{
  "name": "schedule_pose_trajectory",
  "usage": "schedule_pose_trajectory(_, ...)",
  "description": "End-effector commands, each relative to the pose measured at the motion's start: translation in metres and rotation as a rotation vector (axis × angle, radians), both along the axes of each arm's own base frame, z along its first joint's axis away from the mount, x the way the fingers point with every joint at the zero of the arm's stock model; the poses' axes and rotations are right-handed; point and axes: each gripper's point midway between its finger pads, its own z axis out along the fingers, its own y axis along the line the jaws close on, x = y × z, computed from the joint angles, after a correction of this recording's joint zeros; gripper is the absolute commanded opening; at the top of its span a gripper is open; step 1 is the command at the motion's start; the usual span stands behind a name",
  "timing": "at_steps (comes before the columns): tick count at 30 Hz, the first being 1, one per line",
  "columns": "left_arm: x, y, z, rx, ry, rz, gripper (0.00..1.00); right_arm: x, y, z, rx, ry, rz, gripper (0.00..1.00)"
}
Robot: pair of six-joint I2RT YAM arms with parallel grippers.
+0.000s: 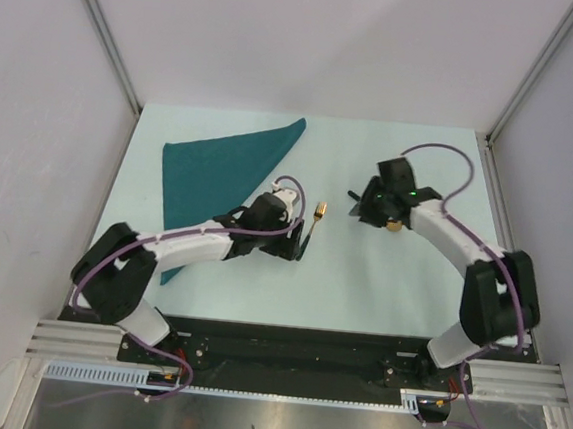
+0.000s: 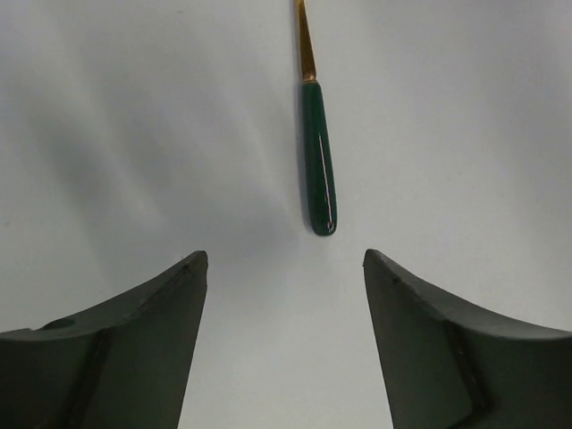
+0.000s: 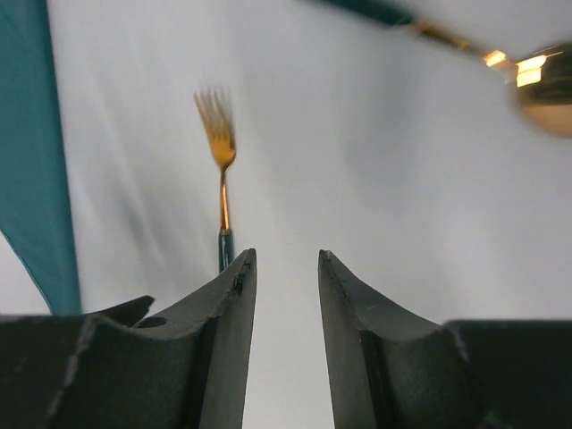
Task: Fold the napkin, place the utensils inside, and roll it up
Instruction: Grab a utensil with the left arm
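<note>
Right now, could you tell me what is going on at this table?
The left gripper is open and lined up on a utensil's handle. The right gripper, also open and empty, faces the fork, with the spoon nearby. The napkin lies in a triangle at the far left.

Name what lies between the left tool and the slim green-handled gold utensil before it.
Only bare white tabletop separates left tool from utensil, per left wrist view.

readable text: none | labels: none | numbers: none | signs: none
</note>
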Motion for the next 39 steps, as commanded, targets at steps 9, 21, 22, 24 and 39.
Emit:
schedule_pose_trajectory(9, 0.040, -0.052, -0.021, 0.091, -0.034, -0.114, 0.68, -0.018, -0.108, 0.036, 0.000, -0.088, -0.157, 0.39)
schedule_pose_trajectory(21, 0.034, -0.049, -0.053, 0.249, 0.000, -0.143, 0.44, -0.014, -0.108, 0.027, 0.030, -0.074, -0.149, 0.39)
schedule_pose_trajectory(22, 0.035, -0.048, -0.054, 0.254, 0.004, -0.136, 0.41, -0.014, -0.108, 0.028, 0.030, -0.077, -0.148, 0.39)
schedule_pose_trajectory(24, 0.033, -0.044, -0.059, 0.282, 0.014, -0.130, 0.31, -0.013, -0.109, 0.028, 0.028, -0.078, -0.148, 0.39)
schedule_pose_trajectory(39, 0.109, 0.030, 0.047, 0.293, -0.146, 0.026, 0.00, -0.015, -0.119, 0.019, 0.027, -0.066, -0.159, 0.39)
